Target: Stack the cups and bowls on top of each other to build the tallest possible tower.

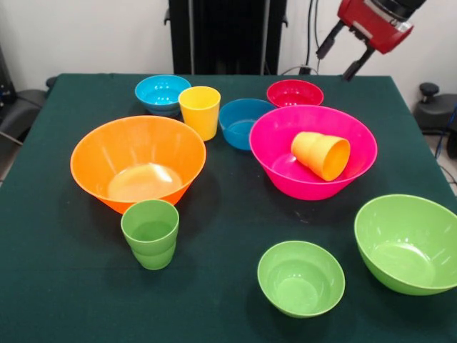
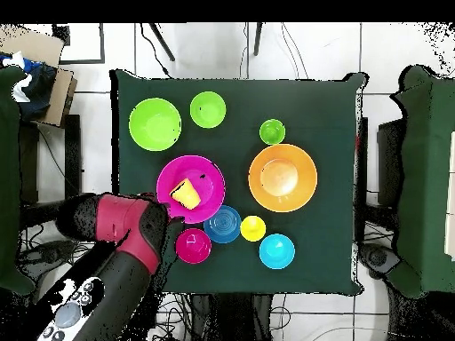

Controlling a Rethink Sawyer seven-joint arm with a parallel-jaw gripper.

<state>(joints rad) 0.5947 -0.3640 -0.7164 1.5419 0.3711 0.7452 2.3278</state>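
Nothing is stacked yet: we see all ten pieces spread singly over the dark green counter (image 1: 64,286), apart from one glossy orange-yellow plastic tumbler (image 1: 322,153) lying on its side inside the large hot pink plastic bowl (image 1: 285,136), its mouth tilted toward the bowl's wall. The large orange plastic bowl (image 1: 107,146) sits upright toward the counter's middle, with the small green tapered tumbler (image 1: 150,232) just beside it and the yellow tumbler (image 1: 200,111) standing near its other side. Light blue small bowl (image 1: 162,93), darker blue small bowl (image 1: 243,121) and red-pink small bowl (image 1: 294,93) line the edge nearest the robot. The large lime green bowl (image 1: 410,243) and small lime green bowl (image 1: 300,277) rest toward the opposite edge, well apart from the rest.

The red gripper (image 1: 343,53) hangs above the corner by the red-pink bowl, holding nothing; its two dark fingers look spread, so we judge it released.

We judge these pieces light, stiff and slippery. A thin rim pinched between the fingers seems the best hold; a curved bowl wall would likely slide out. The tipped tumbler may roll when touched, so we would take it across its open rim.
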